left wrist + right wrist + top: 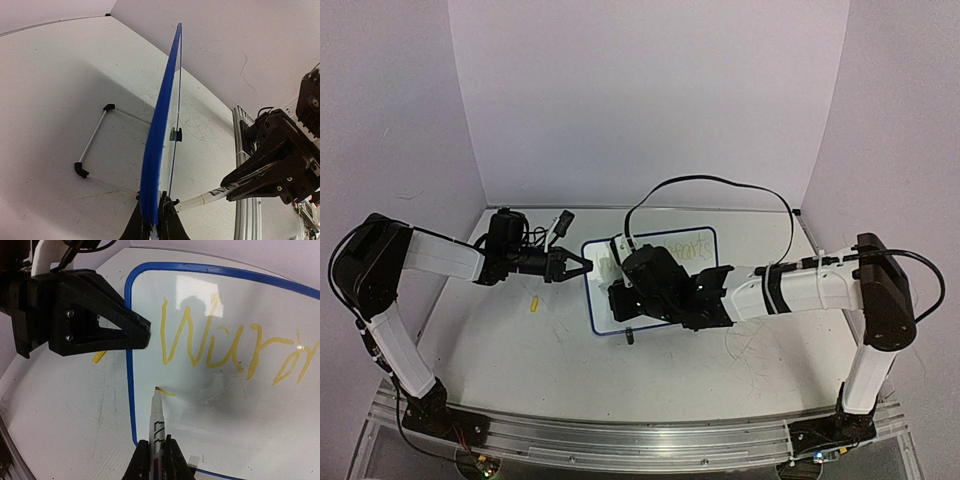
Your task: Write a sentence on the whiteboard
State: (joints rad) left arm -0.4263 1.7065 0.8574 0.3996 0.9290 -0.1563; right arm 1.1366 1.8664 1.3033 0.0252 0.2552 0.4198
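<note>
Only the right wrist view shows marker [158, 417] touching whiteboard [131, 390].

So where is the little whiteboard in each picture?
Top external: whiteboard in the middle of the table, partly covered.
Left wrist: whiteboard seen edge-on, a blue strip up the middle.
Right wrist: whiteboard fills the right side, yellow writing on it.
Shared landmark: the left claw gripping its blue edge.

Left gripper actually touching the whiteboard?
Touching. The left wrist view shows the blue edge of the whiteboard pinched between the shut fingers of the left gripper, with no gap visible.
</note>
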